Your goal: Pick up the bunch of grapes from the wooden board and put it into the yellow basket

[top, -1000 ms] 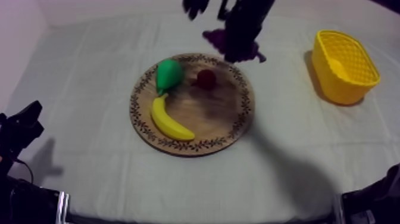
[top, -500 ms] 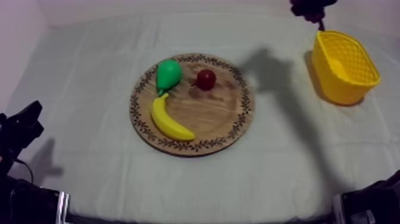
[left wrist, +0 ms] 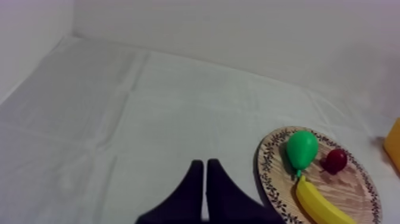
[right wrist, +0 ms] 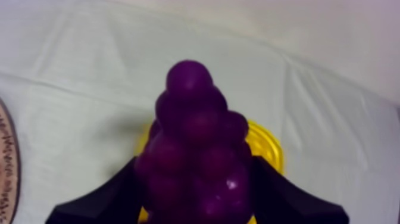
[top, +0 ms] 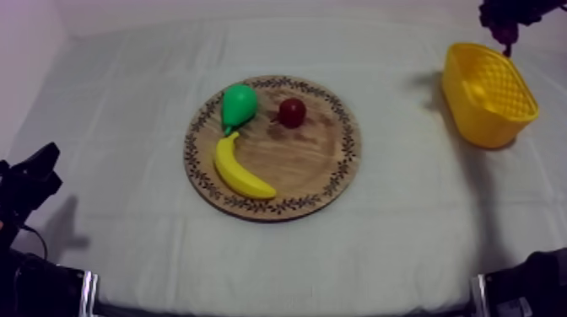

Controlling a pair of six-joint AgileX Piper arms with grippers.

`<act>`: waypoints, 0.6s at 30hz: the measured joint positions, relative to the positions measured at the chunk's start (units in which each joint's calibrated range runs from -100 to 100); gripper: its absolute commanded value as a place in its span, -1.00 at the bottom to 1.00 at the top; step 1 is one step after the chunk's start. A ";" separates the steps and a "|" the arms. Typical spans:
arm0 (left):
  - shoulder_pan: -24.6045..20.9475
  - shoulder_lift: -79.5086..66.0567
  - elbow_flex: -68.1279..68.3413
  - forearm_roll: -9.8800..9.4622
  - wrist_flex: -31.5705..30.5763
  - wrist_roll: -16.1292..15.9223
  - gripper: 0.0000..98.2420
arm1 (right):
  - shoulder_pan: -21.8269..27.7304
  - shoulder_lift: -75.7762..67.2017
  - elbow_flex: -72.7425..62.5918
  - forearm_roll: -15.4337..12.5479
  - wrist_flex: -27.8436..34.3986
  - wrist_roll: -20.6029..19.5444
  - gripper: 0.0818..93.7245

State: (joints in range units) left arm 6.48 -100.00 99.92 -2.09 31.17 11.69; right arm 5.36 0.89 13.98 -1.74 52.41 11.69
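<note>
A purple bunch of grapes (right wrist: 196, 155) hangs over the yellow basket (right wrist: 266, 149), held between the black fingers (right wrist: 113, 199) of my right gripper (right wrist: 196, 190), which is shut on it. From above, the grapes (top: 506, 34) and right gripper (top: 506, 13) sit at the far right, just above the basket (top: 489, 94). The round wooden board (top: 312, 160) holds a banana (top: 238, 171), a green pear (top: 237, 104) and a small red fruit (top: 292, 112). My left gripper (left wrist: 205, 179) is shut on nothing, low over the cloth left of the board (left wrist: 357, 190).
My left arm (top: 25, 190) rests at the table's lower left edge. Bare cloth lies between the board and the basket. A pale wall rises behind the table's far edge.
My right gripper has carried the grapes from the board's far rim rightward to above the basket. Its shadow slid right across the cloth. The left arm has not moved.
</note>
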 measured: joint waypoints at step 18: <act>0.00 0.00 0.00 0.00 0.00 0.00 -1.00 | 5.10 14.66 -1.29 -1.53 12.15 -0.23 -0.15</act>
State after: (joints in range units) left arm 6.48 -100.00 99.92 -2.09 31.17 11.69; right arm 10.45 15.54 12.68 -3.27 64.56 11.46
